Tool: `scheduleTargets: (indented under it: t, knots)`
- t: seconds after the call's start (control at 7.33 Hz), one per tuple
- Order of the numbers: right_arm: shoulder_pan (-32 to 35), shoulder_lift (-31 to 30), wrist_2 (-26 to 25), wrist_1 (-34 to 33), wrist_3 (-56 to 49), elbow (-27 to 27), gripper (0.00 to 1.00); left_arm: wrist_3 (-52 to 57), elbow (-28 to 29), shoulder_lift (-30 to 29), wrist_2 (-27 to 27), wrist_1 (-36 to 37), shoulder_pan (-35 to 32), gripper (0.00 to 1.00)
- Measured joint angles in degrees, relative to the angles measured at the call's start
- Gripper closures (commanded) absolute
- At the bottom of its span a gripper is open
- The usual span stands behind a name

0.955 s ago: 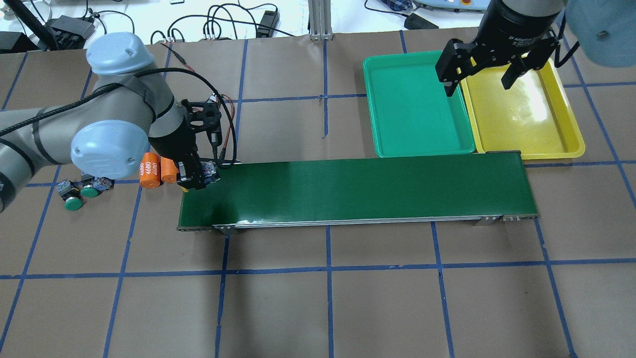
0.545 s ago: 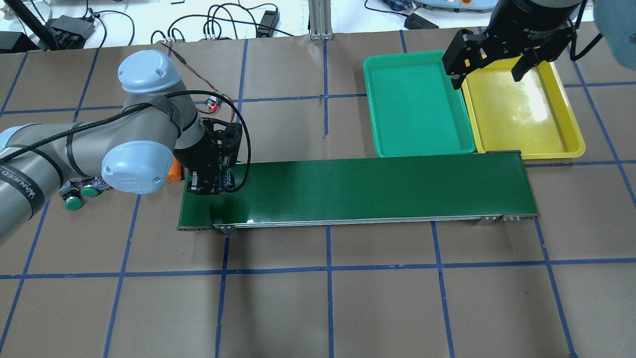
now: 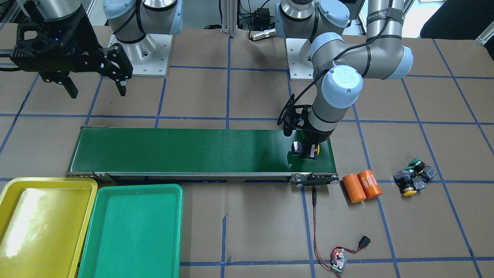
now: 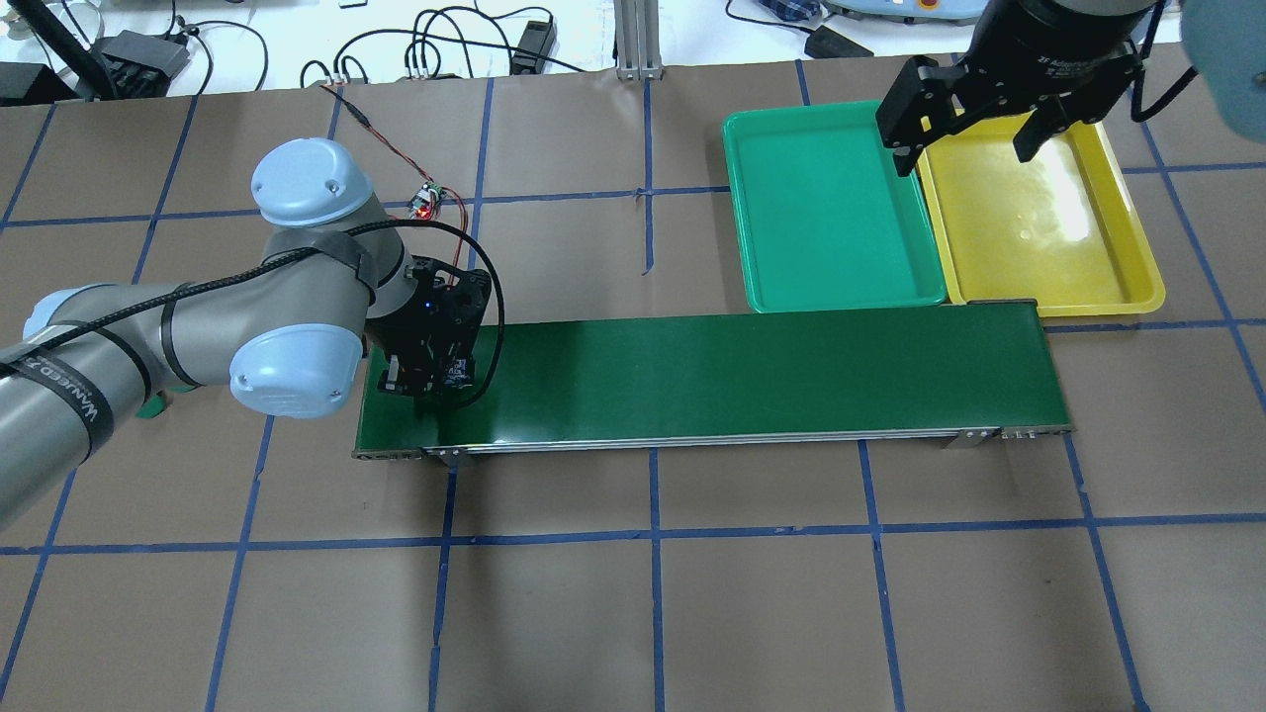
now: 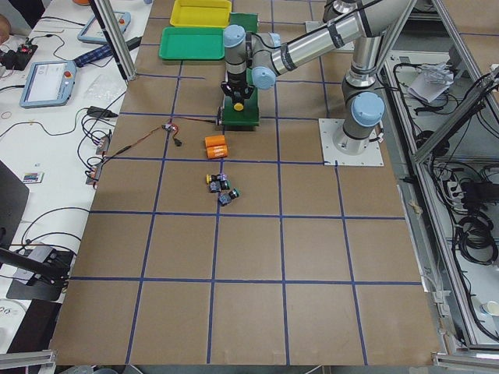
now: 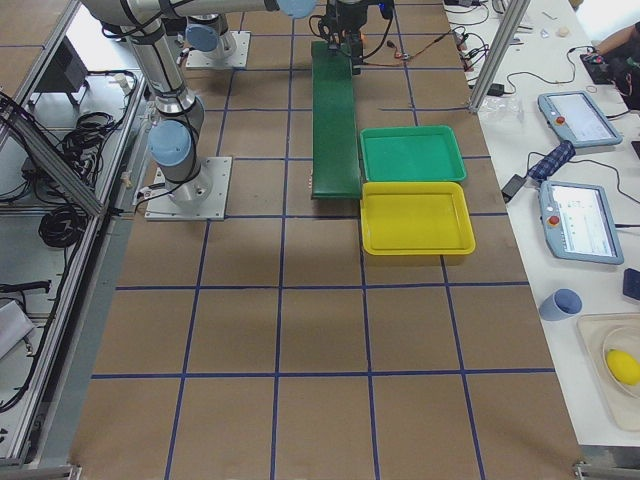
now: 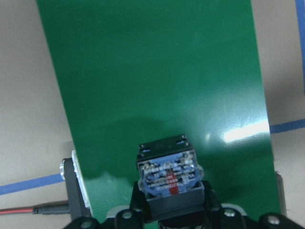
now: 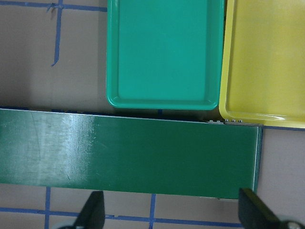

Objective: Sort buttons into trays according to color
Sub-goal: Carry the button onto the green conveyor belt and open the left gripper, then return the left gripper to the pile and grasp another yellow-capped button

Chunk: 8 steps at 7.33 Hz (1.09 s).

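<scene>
My left gripper [image 3: 307,151] is shut on a yellow-capped button [image 3: 316,149] just above the conveyor belt's end near the loose parts. The wrist view shows the button's grey-blue contact block [image 7: 169,174] between the jaws. The gripper also shows in the overhead view [image 4: 430,378]. The other buttons [image 3: 410,178], a yellow one and green ones, lie clustered on the table beyond the belt's end. My right gripper [image 4: 961,150] is open and empty, high over the conveyor belt, beside the green tray [image 4: 831,213] and the yellow tray [image 4: 1039,232]. Both trays are empty.
The long dark-green conveyor belt [image 4: 742,381] runs across the table, its far end against the trays. Two orange cylinders marked 4680 [image 3: 362,185] lie between the belt's end and the button cluster. A small circuit board with red wires [image 3: 337,262] lies by that belt end.
My left gripper has carried the button rightward from beside the orange cylinders to over the belt's end. My right gripper has risen slightly over the belt, still open.
</scene>
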Motion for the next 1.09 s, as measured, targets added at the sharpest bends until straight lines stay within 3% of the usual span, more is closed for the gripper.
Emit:
scheduleTargets:
  t: [0.41,1.09]
  knots:
    - [0.09,-0.08,-0.06,0.11,0.20,0.16,0.00,-0.03,2.52,1.06,-0.05,0.02,2.70,0.00]
    - [-0.20,-0.13,1.47,0.37,0.18,0.56,0.00,6.08,9.13,-4.29,0.15,-3.50,22.75,0.00]
